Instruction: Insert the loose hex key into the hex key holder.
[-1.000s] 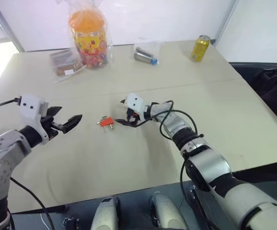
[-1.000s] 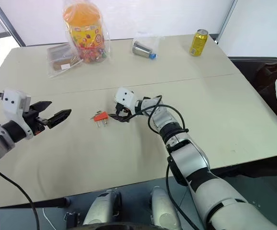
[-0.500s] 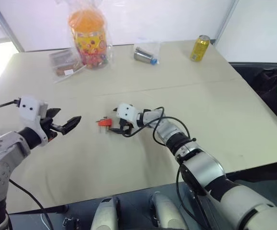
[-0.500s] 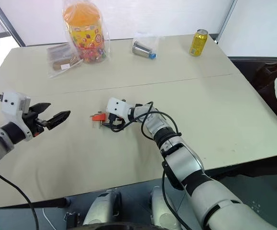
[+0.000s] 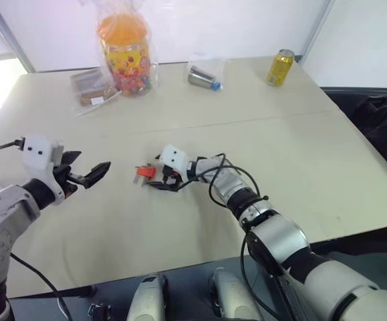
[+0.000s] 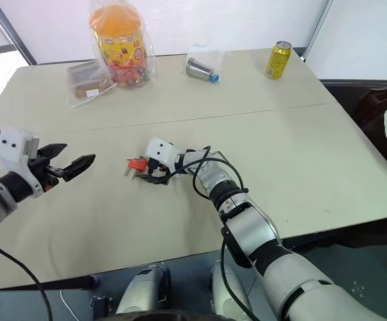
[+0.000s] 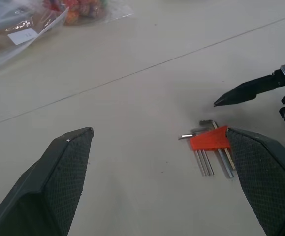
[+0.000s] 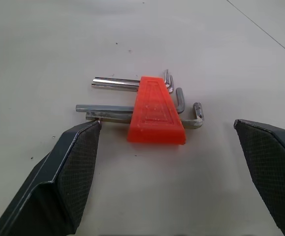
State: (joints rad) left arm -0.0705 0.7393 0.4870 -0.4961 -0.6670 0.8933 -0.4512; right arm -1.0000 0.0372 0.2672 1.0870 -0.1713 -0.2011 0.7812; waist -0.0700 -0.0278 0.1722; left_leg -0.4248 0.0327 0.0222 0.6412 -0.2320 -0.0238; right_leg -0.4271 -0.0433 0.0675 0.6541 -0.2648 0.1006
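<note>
While the head views show the right hand (image 6: 154,175) wide open and empty just beside the hex key holder (image 6: 137,164) on the tabletop (image 6: 300,147), the left hand (image 5: 86,175) waits well apart, open and empty too. From the right wrist view, the holder lies flat with keys through it, and I cannot tell which one is the loose hex key, so the insertion seems not yet done.

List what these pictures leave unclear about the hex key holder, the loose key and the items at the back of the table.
- Loose hex key: not told apart from the keys at the hex key holder; in the head views they are too small.
- Holder in the left wrist view: its right end is covered by the left gripper's finger.
- Holder in the head views: partly covered by the open right gripper.
- Bagged metal item: too small to identify.
</note>
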